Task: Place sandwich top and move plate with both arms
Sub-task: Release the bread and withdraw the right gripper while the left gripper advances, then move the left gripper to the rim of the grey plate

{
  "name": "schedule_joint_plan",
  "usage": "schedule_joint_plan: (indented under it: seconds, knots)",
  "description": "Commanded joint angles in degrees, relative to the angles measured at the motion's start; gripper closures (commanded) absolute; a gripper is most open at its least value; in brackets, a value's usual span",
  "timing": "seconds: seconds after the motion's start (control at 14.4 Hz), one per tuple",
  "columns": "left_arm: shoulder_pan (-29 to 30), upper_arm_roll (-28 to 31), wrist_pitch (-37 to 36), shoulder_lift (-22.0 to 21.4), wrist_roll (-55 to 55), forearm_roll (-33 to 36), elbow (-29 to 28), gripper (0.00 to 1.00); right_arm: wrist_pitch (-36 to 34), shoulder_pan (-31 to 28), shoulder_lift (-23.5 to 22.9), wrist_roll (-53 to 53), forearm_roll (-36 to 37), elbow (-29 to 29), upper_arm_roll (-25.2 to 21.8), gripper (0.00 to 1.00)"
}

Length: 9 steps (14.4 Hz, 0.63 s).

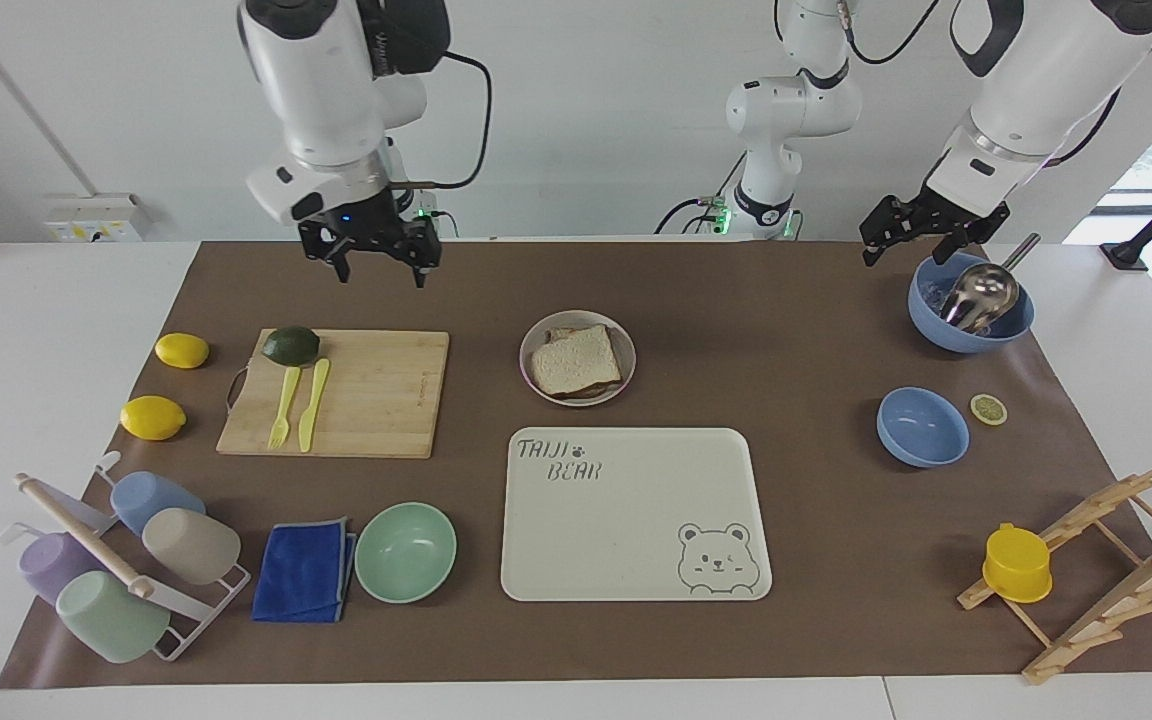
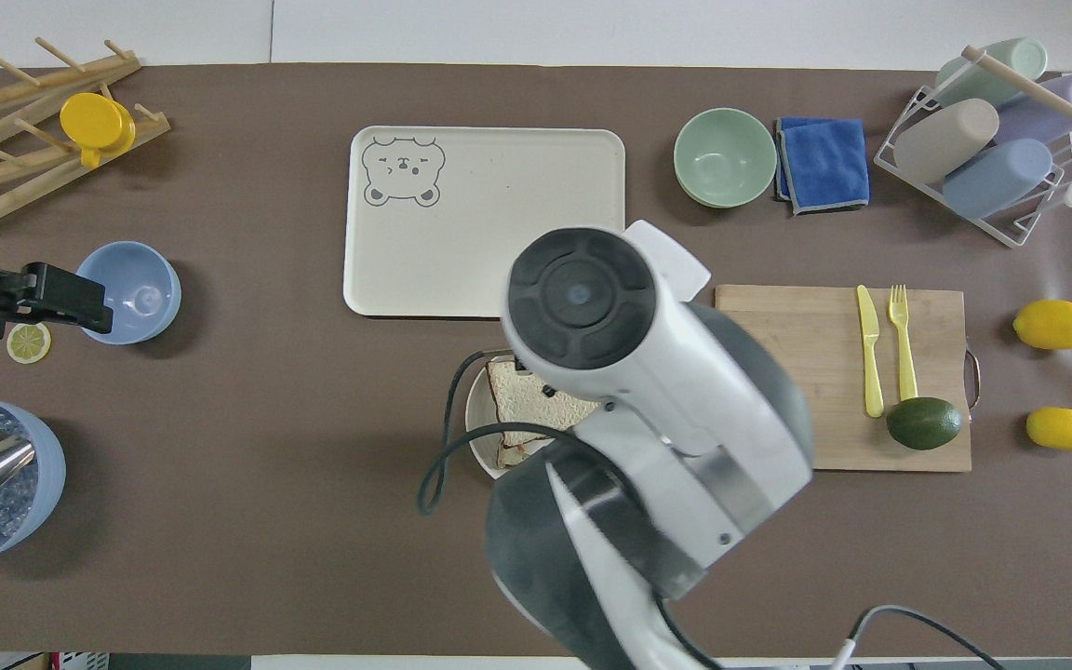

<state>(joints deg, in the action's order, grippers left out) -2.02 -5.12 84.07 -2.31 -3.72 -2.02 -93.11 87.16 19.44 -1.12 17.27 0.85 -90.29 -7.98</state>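
Observation:
The sandwich top [image 1: 576, 360], a pale bread slice, lies on another slice on the small round plate [image 1: 528, 352] in the middle of the mat. In the overhead view the sandwich top [image 2: 522, 400] and the plate [image 2: 473, 421] show partly from under the right arm. My right gripper [image 1: 378, 262] hangs open and empty, high over the mat near the cutting board, well clear of the plate. The overhead view hides it under its own arm. My left gripper [image 1: 921, 240] waits open high up near the empty blue bowl; another blue bowl holds the metal scoop [image 1: 971, 300].
The bear-printed tray [image 1: 636, 515] lies just farther from the robots than the plate. The cutting board [image 1: 366, 395] with avocado, knife and fork, two lemons, a mint bowl [image 1: 405, 551], a blue cloth and a cup rack fill the right arm's end. A blue bowl [image 1: 922, 427] and wooden rack stand at the left arm's end.

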Motion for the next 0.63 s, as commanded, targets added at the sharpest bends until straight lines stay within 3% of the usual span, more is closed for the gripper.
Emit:
schedule_joint_plan:
  seconds: [0.0,0.14,0.42,0.56]
  knots:
    - [-4.47,-0.24,6.87,-5.84,-2.59,0.35,-10.48,0.00,-2.68,0.51,1.47,-3.80,-1.12,0.11,-5.97,0.00]
    - [-8.86,-0.33,12.41,-7.79,-9.96,0.26,-16.21,0.00,-3.05,-0.89,1.73,-8.37,-1.12,-0.58,-7.39,0.00]
    - [-17.57,-0.42,22.95,-6.04,-17.97,-1.22,-24.38,0.00,-4.11,-5.28,1.03,-15.15,-0.68,0.47,-7.31,0.00]
    - [-20.82,-0.33,27.79,-2.54,-20.17,-3.16,-26.51,0.00,-4.63,-6.16,1.03,-17.95,-0.68,0.56,-7.31,0.00]
